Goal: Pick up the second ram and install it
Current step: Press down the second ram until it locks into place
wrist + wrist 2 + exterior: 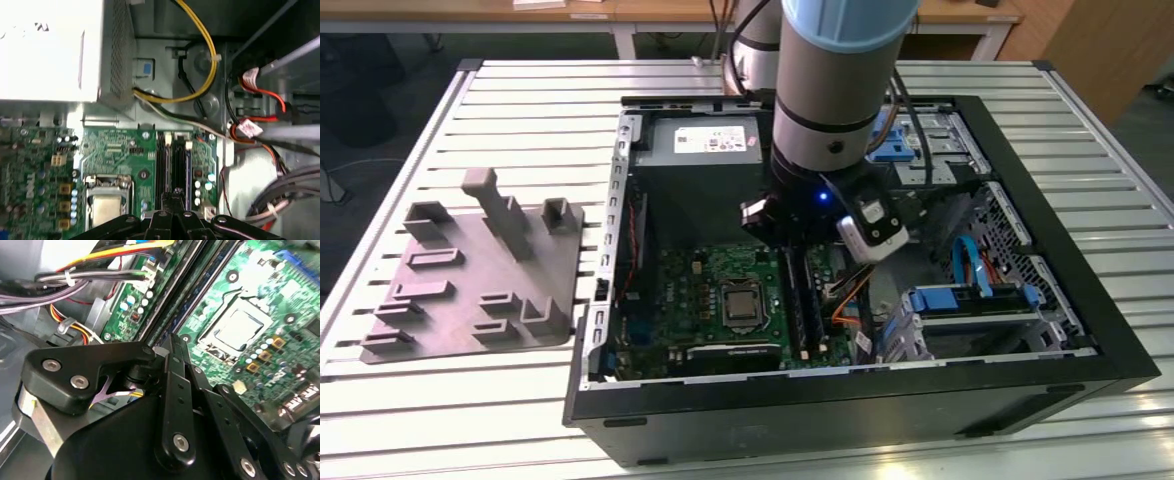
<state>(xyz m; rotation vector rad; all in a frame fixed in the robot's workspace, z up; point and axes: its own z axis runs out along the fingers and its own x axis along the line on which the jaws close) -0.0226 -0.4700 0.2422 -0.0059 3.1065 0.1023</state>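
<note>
One open computer case (1107, 340) lay on its side on the slatted desk (520, 90), so the green motherboard (707, 290) faced up for work from above. Beside it, toward the exterior view's left, a grey holder tray (480, 280) sat with its slots bare. The arm reached down into the case, over the long black memory slots (170, 160). The tool (176, 192) had its fingers drawn narrow. Directly beneath its tips, the second ram (798, 300) stood edge-on along the slots, probably being pressed home.

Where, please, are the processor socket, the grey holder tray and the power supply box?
processor socket (106, 206), first wrist view, metal cover.
grey holder tray (467, 290), exterior view, flat base.
power supply box (707, 145), exterior view, top face.
</note>
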